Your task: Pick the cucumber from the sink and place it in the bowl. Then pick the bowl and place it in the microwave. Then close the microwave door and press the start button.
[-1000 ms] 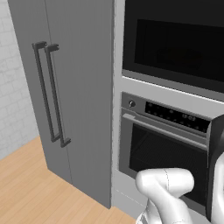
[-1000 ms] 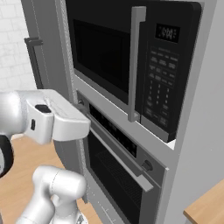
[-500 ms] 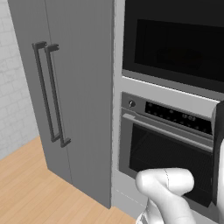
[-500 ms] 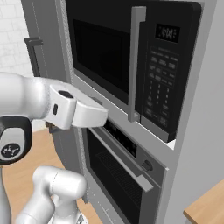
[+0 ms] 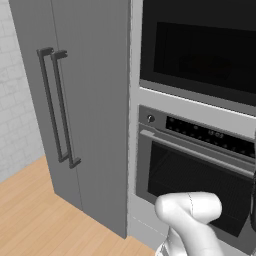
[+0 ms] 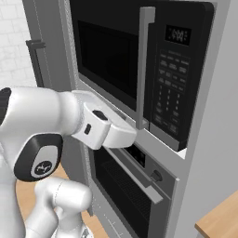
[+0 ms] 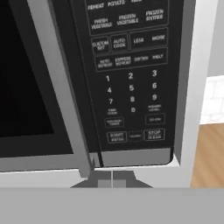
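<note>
Approaching the microwave point(image 6: 139, 69) keypad point(image 7: 131, 87) with hand point(image 7: 112, 178) pinched shut, empty, door point(image 6: 111, 60) closed. Risk: striking the stop key beside start, or slipping off low.

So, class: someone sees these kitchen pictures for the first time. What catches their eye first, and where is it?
Probably the big white robot arm reaching across the right base view toward the microwave, whose door is shut, with a tall grey handle beside the keypad strip. In the hand view that keypad looms close, with the shut gripper low beneath it. Below sits a glass-fronted oven, left of it a tall grey cabinet.
</note>
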{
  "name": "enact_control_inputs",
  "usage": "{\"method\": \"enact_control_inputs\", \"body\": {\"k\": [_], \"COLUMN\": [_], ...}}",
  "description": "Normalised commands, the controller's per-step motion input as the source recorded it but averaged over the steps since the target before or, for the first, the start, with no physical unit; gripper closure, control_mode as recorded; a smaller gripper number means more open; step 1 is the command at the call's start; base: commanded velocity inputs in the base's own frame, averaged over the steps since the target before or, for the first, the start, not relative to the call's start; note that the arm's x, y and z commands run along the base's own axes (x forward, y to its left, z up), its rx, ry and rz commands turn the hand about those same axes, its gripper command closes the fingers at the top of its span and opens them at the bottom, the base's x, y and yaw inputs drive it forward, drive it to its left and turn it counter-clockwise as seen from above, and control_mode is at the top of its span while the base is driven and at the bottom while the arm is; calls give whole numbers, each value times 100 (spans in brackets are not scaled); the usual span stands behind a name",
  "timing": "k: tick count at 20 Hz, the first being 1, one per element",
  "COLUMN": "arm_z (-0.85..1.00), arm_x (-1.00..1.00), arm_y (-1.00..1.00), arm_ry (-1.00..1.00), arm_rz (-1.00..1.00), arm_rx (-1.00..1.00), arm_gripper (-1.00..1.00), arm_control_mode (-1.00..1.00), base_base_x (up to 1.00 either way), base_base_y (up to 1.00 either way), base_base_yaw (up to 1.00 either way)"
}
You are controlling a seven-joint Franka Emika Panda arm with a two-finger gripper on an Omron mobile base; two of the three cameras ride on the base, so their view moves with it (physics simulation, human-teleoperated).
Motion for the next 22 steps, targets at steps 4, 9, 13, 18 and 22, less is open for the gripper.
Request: {"method": "enact_control_inputs", "body": {"k": [4, 9, 13, 18, 22], "arm_z": [-30, -7, -8, -13, -19], "arm_x": [22, 29, 21, 2, 0], "arm_y": [-13, -24, -33, -30, -7], "arm_ry": [-2, -4, -24, -28, -20], "arm_rz": [0, 0, 0, 0, 0], "arm_rx": [4, 3, 3, 3, 1], "arm_gripper": [100, 100, 100, 100, 100], "arm_control_mode": [-100, -100, -100, -100, -100], "base_base_x": [0, 0, 0, 0, 0], "base_base_y": [0, 0, 0, 0, 0], "base_base_yaw": [0, 0, 0, 0, 0]}}
